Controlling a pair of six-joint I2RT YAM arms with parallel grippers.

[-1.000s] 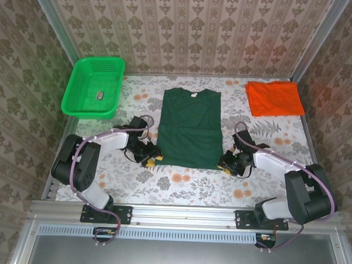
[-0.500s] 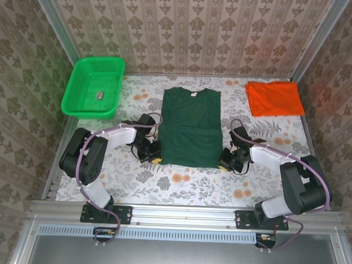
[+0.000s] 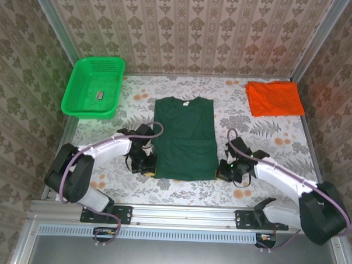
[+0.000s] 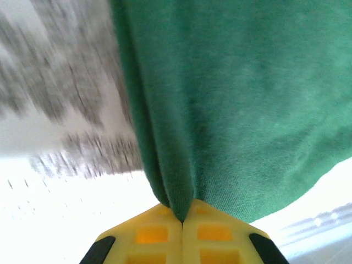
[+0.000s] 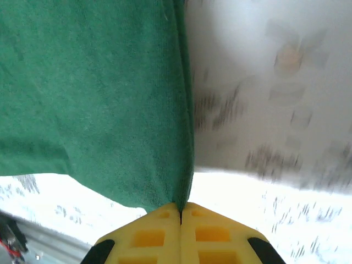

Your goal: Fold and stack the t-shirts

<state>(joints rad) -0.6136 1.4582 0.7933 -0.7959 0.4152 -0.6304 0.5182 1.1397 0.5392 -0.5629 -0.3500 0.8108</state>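
The dark green t-shirt (image 3: 183,138) is lying flat in the middle of the floral table (image 3: 179,187), collar toward the far wall. The left gripper (image 3: 146,166) is pinching its near left corner, jaws clamped on the fabric. The right gripper (image 3: 223,171) is doing the same on the near right corner. The orange t-shirt (image 3: 274,98) is sitting folded far right, and the green mesh basket (image 3: 93,86) far left.

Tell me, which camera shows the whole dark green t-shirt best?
The top external view: the dark green t-shirt lies flat on the table, its whole outline visible. The wrist views give close-ups of its near corners, pinched by the left gripper and the right gripper.
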